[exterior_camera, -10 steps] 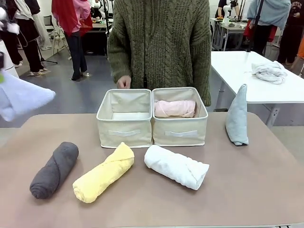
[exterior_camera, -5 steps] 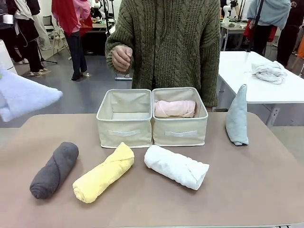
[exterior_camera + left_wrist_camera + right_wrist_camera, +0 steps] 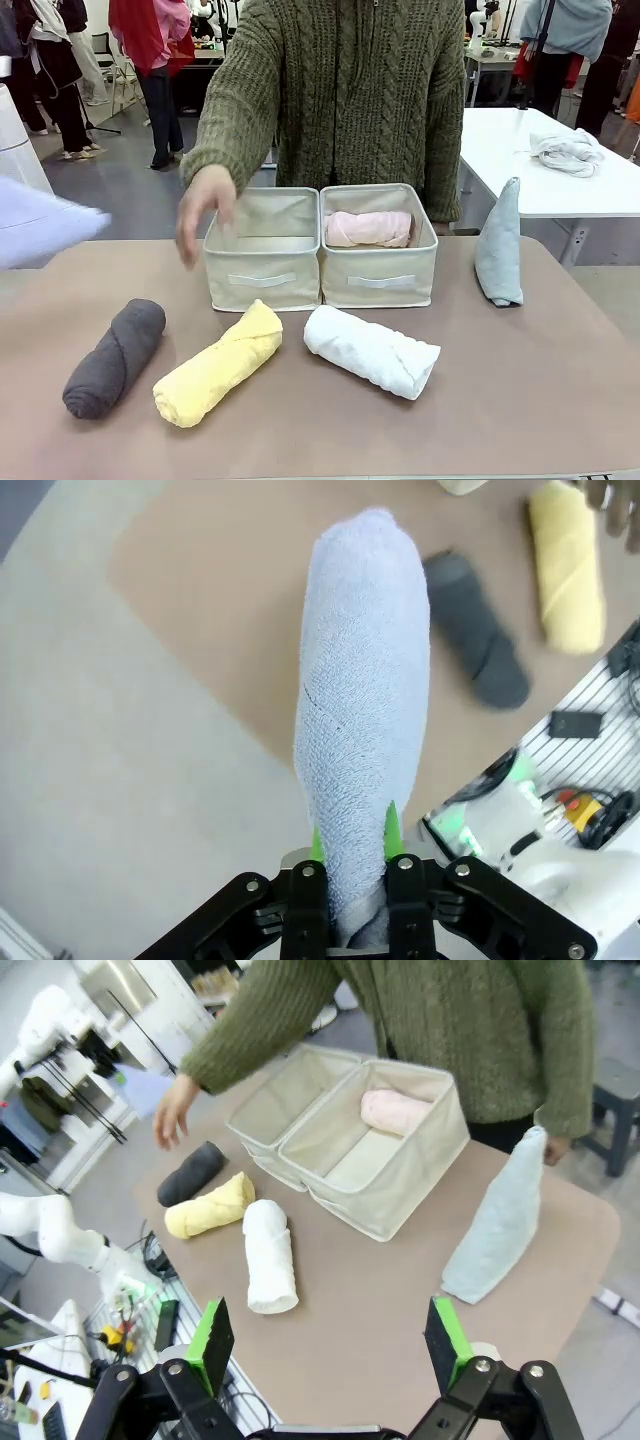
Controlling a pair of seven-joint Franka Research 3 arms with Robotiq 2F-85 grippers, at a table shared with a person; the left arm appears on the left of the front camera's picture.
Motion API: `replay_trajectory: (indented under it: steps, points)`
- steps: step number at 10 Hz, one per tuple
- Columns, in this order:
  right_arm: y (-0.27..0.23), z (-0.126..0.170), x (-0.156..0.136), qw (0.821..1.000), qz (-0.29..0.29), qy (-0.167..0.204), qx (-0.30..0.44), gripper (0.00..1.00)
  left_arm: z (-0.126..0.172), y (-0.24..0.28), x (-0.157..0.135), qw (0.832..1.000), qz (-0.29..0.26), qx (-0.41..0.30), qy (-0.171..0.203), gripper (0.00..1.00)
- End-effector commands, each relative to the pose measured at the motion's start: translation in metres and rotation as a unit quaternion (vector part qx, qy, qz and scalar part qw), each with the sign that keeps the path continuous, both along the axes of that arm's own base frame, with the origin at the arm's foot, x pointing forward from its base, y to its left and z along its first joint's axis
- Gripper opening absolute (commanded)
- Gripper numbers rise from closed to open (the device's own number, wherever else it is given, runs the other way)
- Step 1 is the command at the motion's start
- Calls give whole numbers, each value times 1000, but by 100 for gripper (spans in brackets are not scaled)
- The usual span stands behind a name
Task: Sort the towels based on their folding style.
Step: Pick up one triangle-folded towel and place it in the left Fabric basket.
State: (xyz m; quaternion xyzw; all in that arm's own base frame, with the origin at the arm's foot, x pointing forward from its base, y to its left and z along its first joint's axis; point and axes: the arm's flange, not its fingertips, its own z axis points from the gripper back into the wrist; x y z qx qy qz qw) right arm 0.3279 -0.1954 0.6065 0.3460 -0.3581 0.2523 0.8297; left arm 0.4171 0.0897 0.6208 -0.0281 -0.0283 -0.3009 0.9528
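L claw (image 3: 354,836) grips lt-blue cone towel (image 3: 360,680) base, tip pointing straight away.

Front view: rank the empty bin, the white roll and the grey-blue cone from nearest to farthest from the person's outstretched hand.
1. Empty bin, left of centre, right beside the person's hand.
2. White roll, lying front centre.
3. Grey-blue cone, standing at the far right.
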Motion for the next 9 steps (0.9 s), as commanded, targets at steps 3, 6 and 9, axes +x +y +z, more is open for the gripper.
replay_trajectory:
  steps: [3,6,9]
  points:
    - [-1,0,1,1000,4,-3,5,100,-13,102,-82,988,139,12,-68,0]
    - [-1,0,1,1000,4,-3,5,100,-10,96,-76,986,154,14,-68,0]
    - [-1,0,1,1000,4,-3,5,100,-7,112,-89,986,150,-2,-69,0]
